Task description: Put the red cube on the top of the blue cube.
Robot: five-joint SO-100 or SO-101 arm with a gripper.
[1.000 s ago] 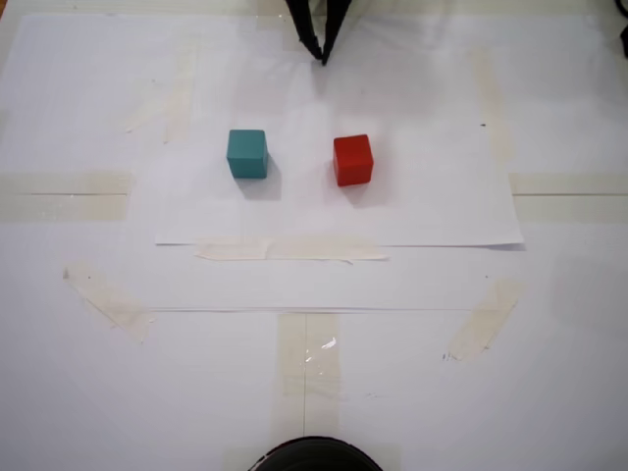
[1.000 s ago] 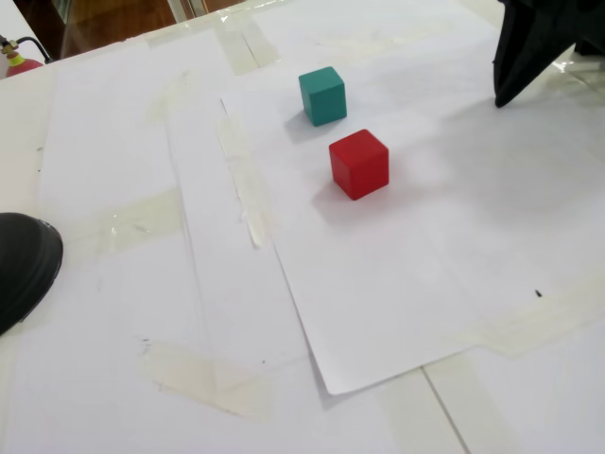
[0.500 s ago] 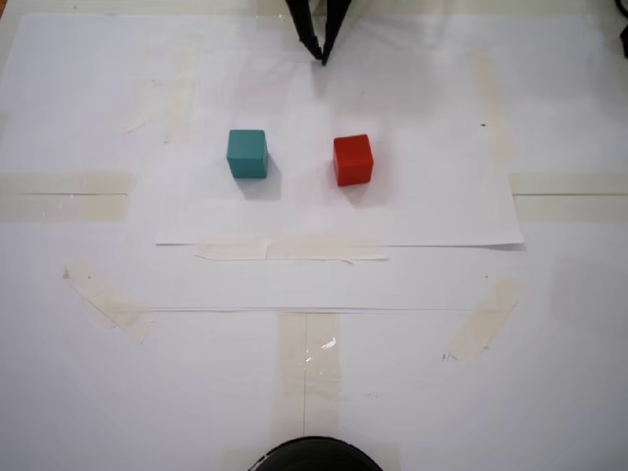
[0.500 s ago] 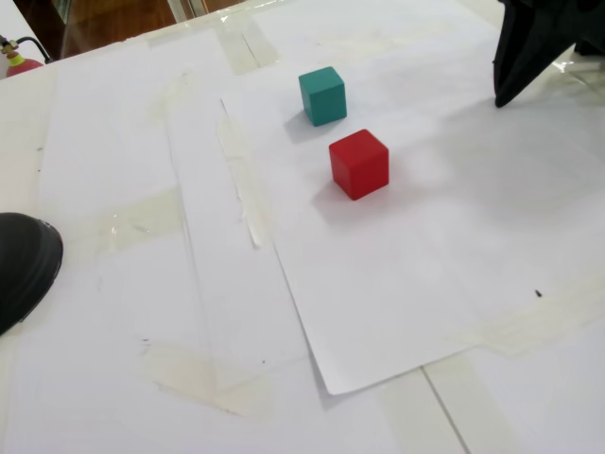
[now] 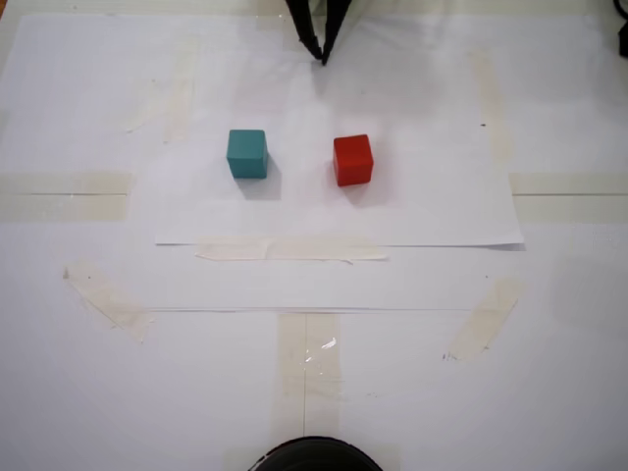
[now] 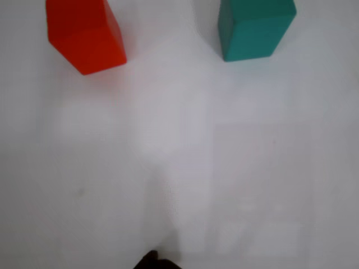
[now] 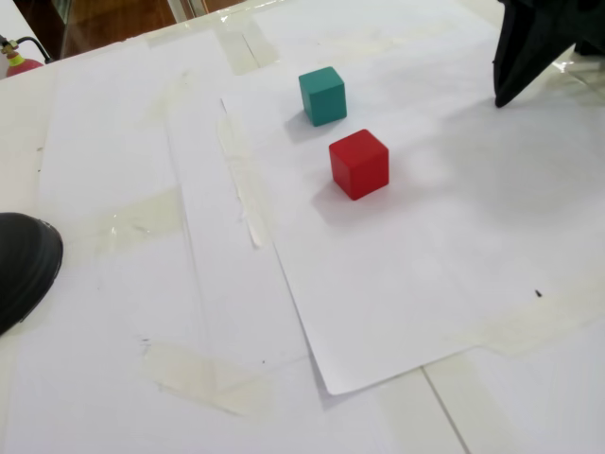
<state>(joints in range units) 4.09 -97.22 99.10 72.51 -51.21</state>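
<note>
Red cube (image 5: 352, 160) right of centre, apart from blue cube (image 5: 246, 153) at its left, both on papered counter (image 5: 314, 373). Claw (image 5: 322, 57) at top edge, tips pressed together, empty.

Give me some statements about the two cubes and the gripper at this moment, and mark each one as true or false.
1. The red cube sits on top of the blue cube. False: both rest on the paper, apart from each other.
2. The gripper holds nothing. True.
3. In the wrist view, the red cube is to the left of the blue cube. True.
4. The gripper is touching the red cube. False: its tips are well away from both cubes.
5. Both cubes lie on the same white sheet. True.
</note>
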